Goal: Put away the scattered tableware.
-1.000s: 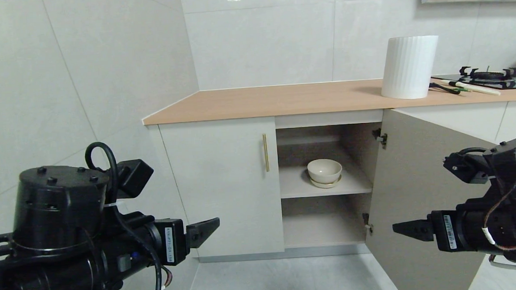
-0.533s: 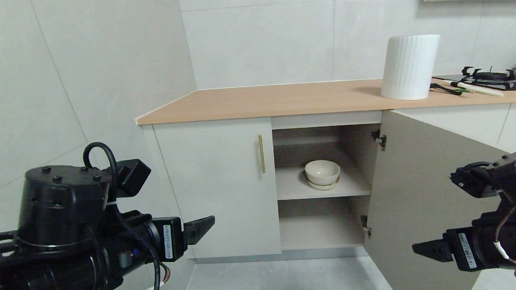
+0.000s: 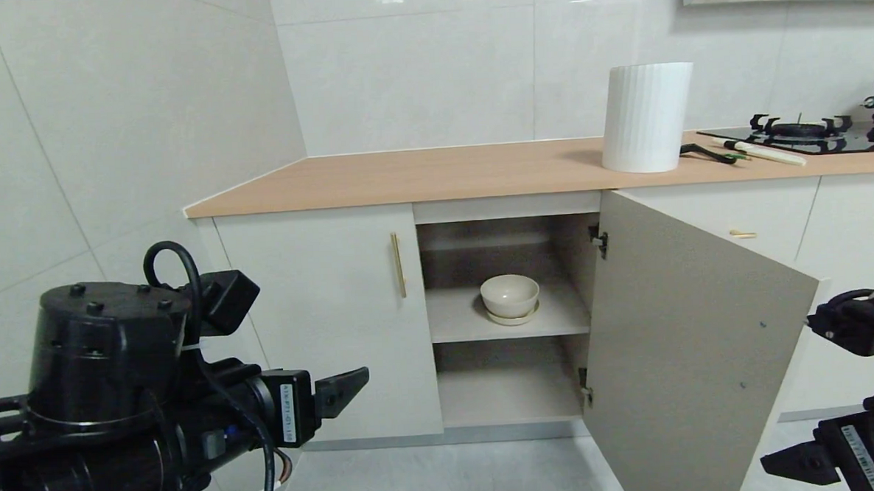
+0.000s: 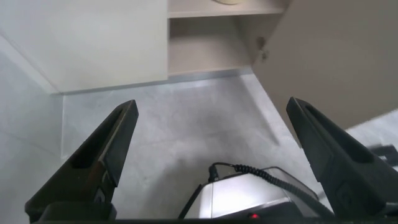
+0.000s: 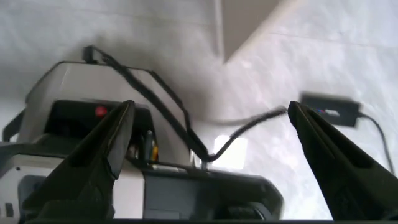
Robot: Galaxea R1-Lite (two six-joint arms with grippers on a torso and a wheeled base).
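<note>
Since a second ago the head camera has swung, sliding the whole kitchen leftward in frame and bringing more of the black gas hob [image 3: 801,128] into sight, while the right gripper [image 3: 786,465] has sunk toward the lower corner of the view. The left gripper [image 4: 211,109] is at about the same spot on the left, low in front of the cupboards.

Both claws are empty with their fingers spread wide, as each wrist view shows over grey floor tiles.

A cream ceramic bowl [image 3: 510,295] sits on a matching shallow saucer [image 3: 512,318] on the upper shelf [image 3: 462,320] of the white base cabinet. Its grey-backed right door [image 3: 692,338] hangs wide open, and the left door with the slim brass handle [image 3: 398,265] is shut. The bowl is stacked on the saucer well inside the shelf, apparently its storage place.

On the light wooden countertop [image 3: 419,176] stands a tall white ribbed cylinder [image 3: 645,117]. Just beside it, toward the hob, lie loose long-handled utensils [image 3: 750,152], one pale and one dark. What they are cannot be made out.

With nothing held and the door open, the robot appears to be between steps. The bowl and saucer look like the tableware, already put away. Both claws sit well below the counter and far from the utensils.
</note>
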